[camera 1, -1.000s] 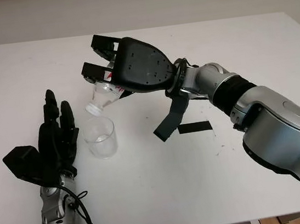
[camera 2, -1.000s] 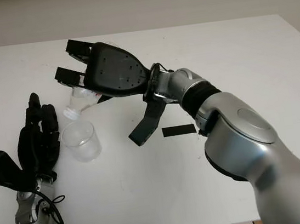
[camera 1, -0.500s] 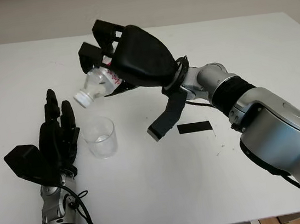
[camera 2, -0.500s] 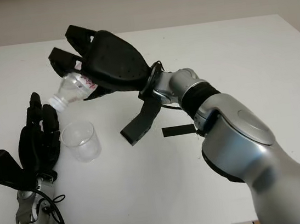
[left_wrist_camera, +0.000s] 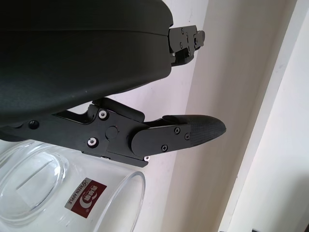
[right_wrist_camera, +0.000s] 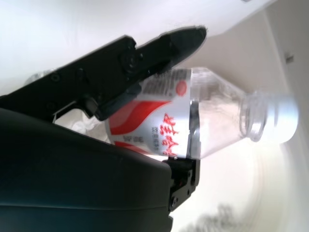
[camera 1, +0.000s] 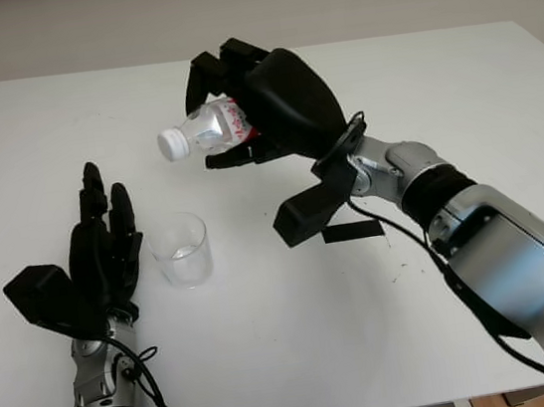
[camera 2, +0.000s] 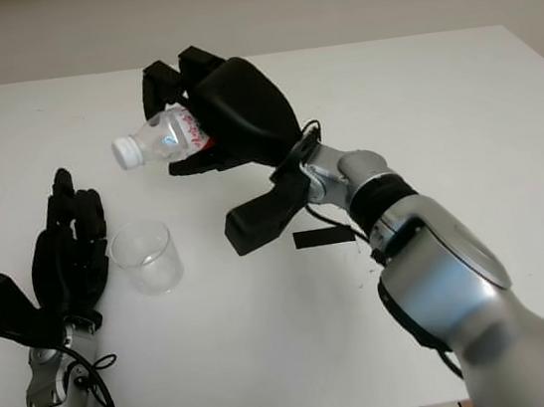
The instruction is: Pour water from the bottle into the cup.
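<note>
The bottle (camera 1: 206, 129), a small clear one with a red-and-white label, is held in the air nearly level, its white-capped mouth pointing toward the robot's left and lying above and beyond the cup (camera 1: 180, 250) rather than over it. The right hand (camera 1: 264, 104) grasps the bottle around its labelled body, fingers wrapped over the top. The cup, a clear tumbler, stands upright on the white desk (camera 1: 271, 344); whether any water has collected in it cannot be told. The left hand (camera 1: 98, 256) is open, upright just beside the cup on the robot's left side, not touching it. A black strip of tape (camera 1: 353, 230) lies on the desk under the right forearm. Judged from the level bottle away from the rim, no pouring is under way; either the pour is finished or it remains to be done.
</note>
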Available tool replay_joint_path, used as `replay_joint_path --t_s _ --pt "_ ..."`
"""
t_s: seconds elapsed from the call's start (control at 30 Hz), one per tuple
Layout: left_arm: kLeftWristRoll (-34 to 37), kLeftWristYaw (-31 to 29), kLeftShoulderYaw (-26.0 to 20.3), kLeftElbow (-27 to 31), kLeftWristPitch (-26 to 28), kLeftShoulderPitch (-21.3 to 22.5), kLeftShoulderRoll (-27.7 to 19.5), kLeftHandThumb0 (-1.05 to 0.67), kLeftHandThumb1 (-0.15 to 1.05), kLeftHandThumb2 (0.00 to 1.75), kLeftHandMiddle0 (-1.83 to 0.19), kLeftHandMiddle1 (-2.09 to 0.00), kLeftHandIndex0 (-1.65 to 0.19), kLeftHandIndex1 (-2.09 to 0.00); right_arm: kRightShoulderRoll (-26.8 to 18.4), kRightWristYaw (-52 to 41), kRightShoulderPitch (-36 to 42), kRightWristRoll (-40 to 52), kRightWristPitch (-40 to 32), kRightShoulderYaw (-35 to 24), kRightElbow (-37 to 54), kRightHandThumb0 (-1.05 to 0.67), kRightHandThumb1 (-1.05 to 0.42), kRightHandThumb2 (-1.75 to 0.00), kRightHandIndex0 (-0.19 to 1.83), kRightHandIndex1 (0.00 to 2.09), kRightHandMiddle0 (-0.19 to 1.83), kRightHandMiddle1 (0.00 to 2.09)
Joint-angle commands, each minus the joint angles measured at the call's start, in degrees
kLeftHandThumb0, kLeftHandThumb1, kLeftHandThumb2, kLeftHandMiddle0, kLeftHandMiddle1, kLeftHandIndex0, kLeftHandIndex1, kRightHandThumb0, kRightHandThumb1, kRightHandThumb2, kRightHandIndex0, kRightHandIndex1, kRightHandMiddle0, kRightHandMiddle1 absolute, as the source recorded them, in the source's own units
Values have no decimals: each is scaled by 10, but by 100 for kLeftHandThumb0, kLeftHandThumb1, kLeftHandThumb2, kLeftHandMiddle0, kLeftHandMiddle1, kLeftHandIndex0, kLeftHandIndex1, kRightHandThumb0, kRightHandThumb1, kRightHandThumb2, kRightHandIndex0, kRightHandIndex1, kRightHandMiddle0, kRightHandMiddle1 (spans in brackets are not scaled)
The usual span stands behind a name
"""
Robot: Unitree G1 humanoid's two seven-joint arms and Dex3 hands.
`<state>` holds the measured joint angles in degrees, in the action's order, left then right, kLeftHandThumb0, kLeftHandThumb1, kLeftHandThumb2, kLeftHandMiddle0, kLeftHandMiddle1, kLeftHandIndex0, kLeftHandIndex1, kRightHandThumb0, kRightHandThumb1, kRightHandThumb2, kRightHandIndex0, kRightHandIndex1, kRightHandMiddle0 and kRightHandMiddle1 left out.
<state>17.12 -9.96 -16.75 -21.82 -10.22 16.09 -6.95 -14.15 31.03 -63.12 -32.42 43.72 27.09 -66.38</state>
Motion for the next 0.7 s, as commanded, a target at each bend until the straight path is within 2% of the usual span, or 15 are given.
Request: replay_joint_path --t_s 0.0,0.13,0.27,0.33,0.57,0.67 --pt "-3 0 2 -6 7 -17 0 -62 105 49 12 -5 14 -5 16 -70 27 74 3 -54 17 -36 -105 -26 141 209 103 209" --pt "0 -5 1 -8 7 -17 1 -61 105 51 13 -5 15 -4 35 -205 71 192 -42 -131 62 -35 -105 -34 150 209 110 209" --pt "0 -3 0 -9 6 -17 2 -61 105 51 12 -5 14 -5 46 -324 125 302 -116 -195 141 -34 -105 -38 142 209 104 209" --pt "-1 -3 0 -8 7 -17 2 -61 105 51 12 -5 14 -5 55 -373 149 356 -176 -223 192 -36 -105 -39 141 209 102 209" --pt "0 -5 0 -3 13 -21 0 -61 105 52 12 -5 14 -5 60 -400 253 446 -425 -281 427 -39 -105 -39 141 209 91 209" --pt "0 -7 0 -1 14 -22 -1 -61 105 52 13 -5 15 -5 59 -402 282 470 -490 -299 498 -38 -105 -38 144 209 91 209"
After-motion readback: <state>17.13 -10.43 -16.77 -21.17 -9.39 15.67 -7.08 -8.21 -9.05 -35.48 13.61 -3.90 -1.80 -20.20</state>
